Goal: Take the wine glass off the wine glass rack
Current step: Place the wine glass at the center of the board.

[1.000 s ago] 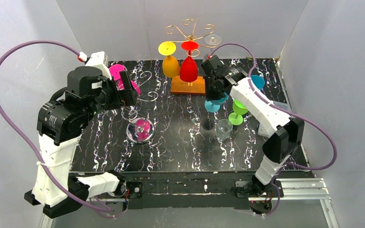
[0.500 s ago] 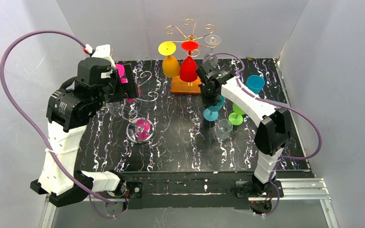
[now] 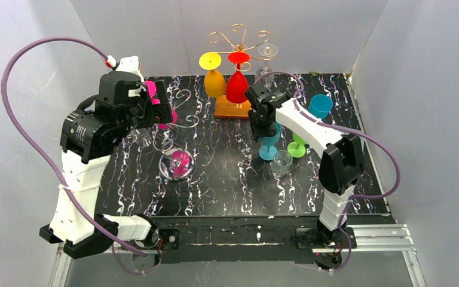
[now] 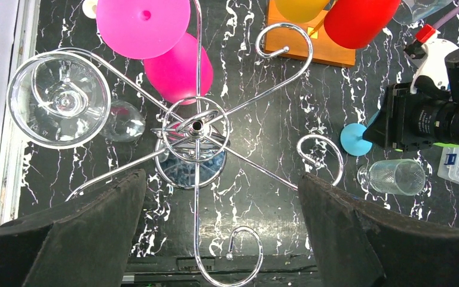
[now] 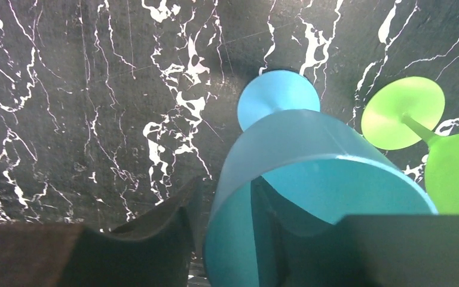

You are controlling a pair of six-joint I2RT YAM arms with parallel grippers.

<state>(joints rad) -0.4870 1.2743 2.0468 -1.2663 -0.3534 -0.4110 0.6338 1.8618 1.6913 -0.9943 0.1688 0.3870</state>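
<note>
- Far left of the top view: the left gripper hangs right over the silver rack. Its jaws are wide apart and nothing is in them. In the wrist view we see one dark finger in the lower left corner and the other in the lower right.
- A clear glass hangs upside down from a wire arm of the silver rack, at the left of the wrist view. A pink glass hangs just beside it, near the top middle.
- The silver rack stands on the black table, which has white streaks.
- At the top middle of the top view we see a gold rack on a wooden base. A yellow glass and a red glass hang from it side by side. A see-through glass hangs on its right.
- Just right of the wooden base, the right gripper has let go of a blue glass. Its jaws are parted, one inside the bowl and one outside, near the rim. This glass is off both racks. It is upright with its foot down by the table, but we cannot tell if the foot touches.
- A green glass stands just right of the blue glass. Their round feet are close but apart.
- A clear cup sits near the blue glass, just below it in the top view.
- A second blue glass stands at the upper right of the table.
</note>
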